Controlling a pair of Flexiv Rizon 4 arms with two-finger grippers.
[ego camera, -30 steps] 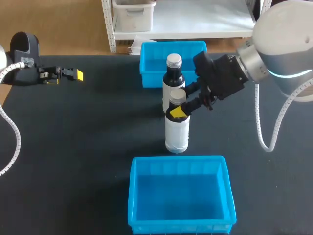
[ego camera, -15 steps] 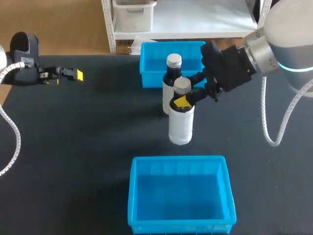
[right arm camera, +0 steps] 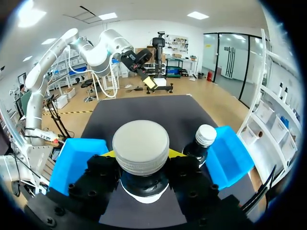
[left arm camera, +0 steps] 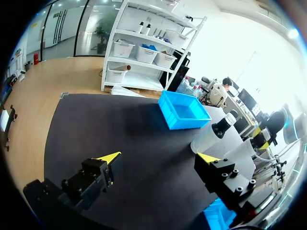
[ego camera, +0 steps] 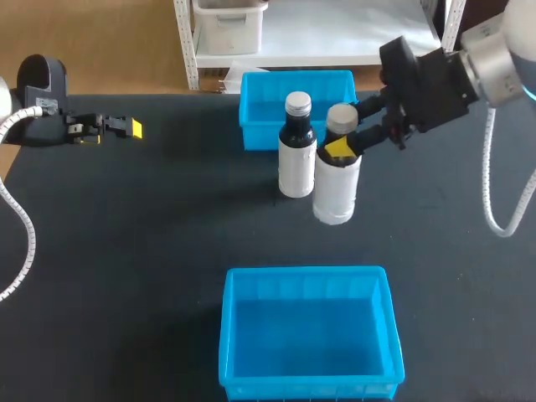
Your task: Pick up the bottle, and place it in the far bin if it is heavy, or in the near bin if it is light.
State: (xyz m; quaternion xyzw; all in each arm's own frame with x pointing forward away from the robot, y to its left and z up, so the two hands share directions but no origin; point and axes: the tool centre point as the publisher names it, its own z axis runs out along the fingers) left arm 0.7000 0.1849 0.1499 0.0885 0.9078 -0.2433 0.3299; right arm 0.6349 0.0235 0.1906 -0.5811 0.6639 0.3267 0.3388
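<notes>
Our right end effector (ego camera: 339, 149) grips the bottle (ego camera: 336, 191) by its neck, lifted above the counter (ego camera: 167, 251), just right of a second bottle (ego camera: 296, 163). Swinging toward the far bin (ego camera: 260, 100) could topple that neighbour. Our left end effector (ego camera: 126, 128) sits released, far left.

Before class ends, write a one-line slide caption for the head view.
Right gripper holds a bottle by its neck beside a second bottle, between far bin and near bin; left gripper open.
</notes>
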